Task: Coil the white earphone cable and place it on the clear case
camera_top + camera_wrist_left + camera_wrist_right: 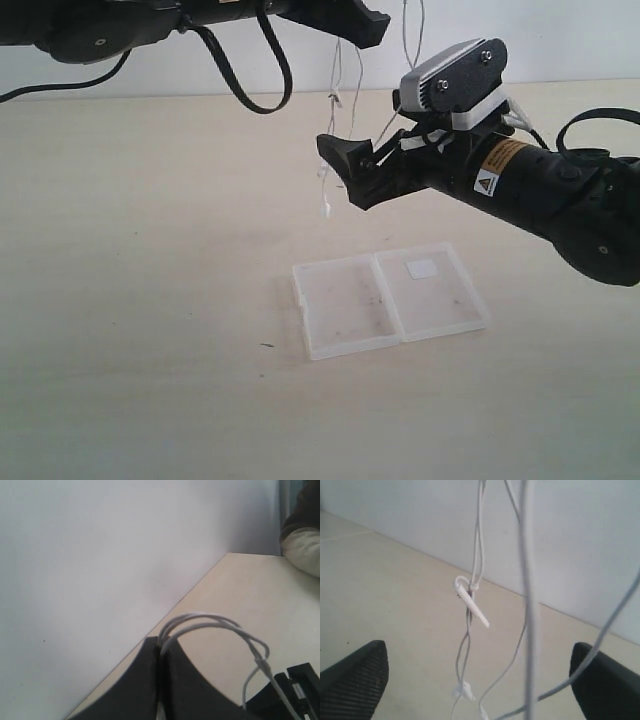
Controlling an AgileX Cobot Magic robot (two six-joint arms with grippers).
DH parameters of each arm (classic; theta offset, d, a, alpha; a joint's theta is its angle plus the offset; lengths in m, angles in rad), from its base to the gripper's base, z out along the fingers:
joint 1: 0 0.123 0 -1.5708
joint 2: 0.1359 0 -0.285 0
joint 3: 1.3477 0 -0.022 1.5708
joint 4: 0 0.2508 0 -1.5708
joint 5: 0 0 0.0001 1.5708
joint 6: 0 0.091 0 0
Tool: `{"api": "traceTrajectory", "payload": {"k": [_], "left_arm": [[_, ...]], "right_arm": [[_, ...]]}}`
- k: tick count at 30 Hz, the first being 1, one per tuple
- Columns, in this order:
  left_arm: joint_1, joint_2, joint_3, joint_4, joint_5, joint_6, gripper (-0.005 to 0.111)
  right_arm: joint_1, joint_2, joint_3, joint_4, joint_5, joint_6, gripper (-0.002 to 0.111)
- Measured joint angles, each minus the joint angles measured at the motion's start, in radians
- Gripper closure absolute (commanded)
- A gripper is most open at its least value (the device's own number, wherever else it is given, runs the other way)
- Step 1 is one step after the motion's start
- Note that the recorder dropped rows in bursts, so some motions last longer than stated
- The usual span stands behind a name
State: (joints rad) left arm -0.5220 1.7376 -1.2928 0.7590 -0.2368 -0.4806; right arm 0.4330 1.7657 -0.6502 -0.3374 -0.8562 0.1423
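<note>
The white earphone cable (336,100) hangs in several thin strands above the table, an earbud (326,208) at its lowest point. My left gripper (362,30), high at the top, is shut on the strands; in the left wrist view they loop out of the closed jaws (210,620). My right gripper (340,175) is open beside the hanging strands, above the table. In the right wrist view the cable (479,555) and an earbud (472,606) dangle between its wide-spread fingers (355,672). The clear case (385,295) lies open and flat below, holding nothing.
A white wall (560,40) runs along the table's far edge. A black cable loop (262,80) droops from the left arm. A person's sleeved arm (302,545) rests at a table edge. A small dark speck (267,346) lies left of the case.
</note>
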Motion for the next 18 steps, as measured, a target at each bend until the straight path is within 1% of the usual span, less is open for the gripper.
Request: {"api": "traceTrajectory", "payload": {"k": [13, 15, 18], "left_arm": [[0.000, 0.000, 0.000, 0.000, 0.000, -0.004, 0.107], [0.000, 0.000, 0.000, 0.000, 0.000, -0.004, 0.107], [0.000, 0.000, 0.000, 0.000, 0.000, -0.005, 0.107]], "right_arm": [[0.000, 0.061, -0.070, 0.006, 0.000, 0.019, 0.017], [0.000, 0.066, -0.072, 0.006, 0.000, 0.021, 0.020], [0.000, 0.066, -0.072, 0.003, 0.002, 0.021, 0.030]]}}
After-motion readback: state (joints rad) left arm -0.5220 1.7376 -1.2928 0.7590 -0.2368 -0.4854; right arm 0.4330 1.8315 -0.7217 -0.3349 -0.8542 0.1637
